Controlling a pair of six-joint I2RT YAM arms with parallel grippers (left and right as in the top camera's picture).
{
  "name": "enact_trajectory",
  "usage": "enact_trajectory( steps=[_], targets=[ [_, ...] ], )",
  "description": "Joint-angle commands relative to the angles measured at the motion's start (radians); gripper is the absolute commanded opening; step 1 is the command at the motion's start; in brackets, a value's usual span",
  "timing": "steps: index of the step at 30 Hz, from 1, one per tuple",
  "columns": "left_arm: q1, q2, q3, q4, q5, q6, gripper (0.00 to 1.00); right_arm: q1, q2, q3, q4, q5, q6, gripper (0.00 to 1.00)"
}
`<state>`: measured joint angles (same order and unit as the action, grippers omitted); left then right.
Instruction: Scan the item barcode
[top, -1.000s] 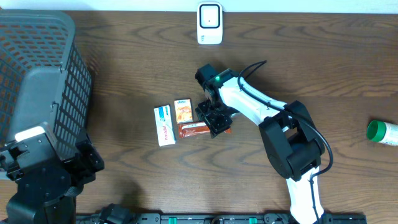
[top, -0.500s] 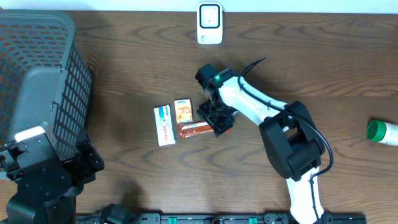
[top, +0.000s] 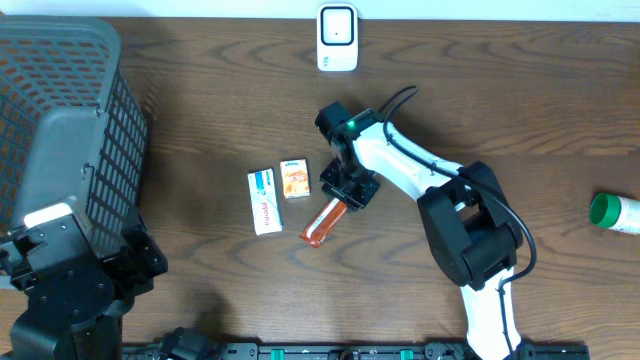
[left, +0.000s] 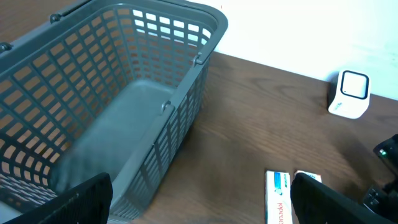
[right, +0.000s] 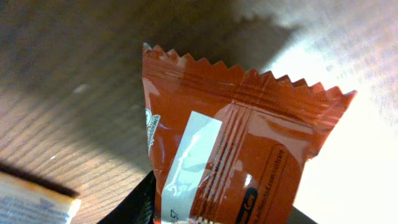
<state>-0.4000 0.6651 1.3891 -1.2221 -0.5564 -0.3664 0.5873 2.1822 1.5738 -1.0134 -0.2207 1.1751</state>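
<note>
An orange-red snack packet lies tilted on the table at my right gripper, which is partly open around its upper end. In the right wrist view the packet fills the frame between the dark fingers of that gripper, its crimped zigzag end pointing away; I cannot pick out a barcode. The white scanner stands at the table's far edge, also in the left wrist view as the scanner. My left gripper stands open and empty beside the basket, far from the packet.
A white and blue box and a small orange box lie just left of the packet. A large grey basket fills the left side. A green-capped bottle lies at the far right.
The right gripper is partly open around the packet, which lay flat beside the boxes. The packet has now swung into a diagonal tilt, its free end moved toward the table's near edge. The left arm has not moved.
</note>
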Motion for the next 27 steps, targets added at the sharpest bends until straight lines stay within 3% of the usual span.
enact_trajectory(
  steps=[1,3,7,10,13,17,22,27],
  targets=[
    [0.004,-0.002,0.009,0.003,-0.009,-0.006,0.91,-0.024,0.045,-0.020,0.038,0.019,-0.240,0.56],
    [0.004,-0.002,0.009,0.003,-0.009,-0.006,0.91,-0.028,0.045,-0.020,0.035,0.009,-0.288,0.77],
    [0.004,-0.002,0.009,0.003,-0.009,-0.006,0.91,-0.029,0.045,-0.020,0.010,0.007,-0.294,0.78],
    [0.004,-0.002,0.009,0.003,-0.009,-0.006,0.91,-0.029,0.045,-0.020,0.003,-0.021,-0.294,0.68],
    [0.004,-0.002,0.009,0.003,-0.009,-0.006,0.91,-0.029,0.045,-0.020,-0.001,-0.054,-0.293,0.64],
    [0.004,-0.002,0.009,0.003,-0.009,-0.006,0.91,-0.027,0.045,-0.020,0.011,-0.084,-0.293,0.45],
    [0.004,-0.002,0.009,0.003,-0.009,-0.006,0.91,-0.023,0.045,-0.020,0.076,-0.137,-0.392,0.24],
    [0.004,-0.002,0.009,0.003,-0.009,-0.006,0.91,-0.032,0.045,-0.020,0.111,-0.185,-0.490,0.15]
  ],
)
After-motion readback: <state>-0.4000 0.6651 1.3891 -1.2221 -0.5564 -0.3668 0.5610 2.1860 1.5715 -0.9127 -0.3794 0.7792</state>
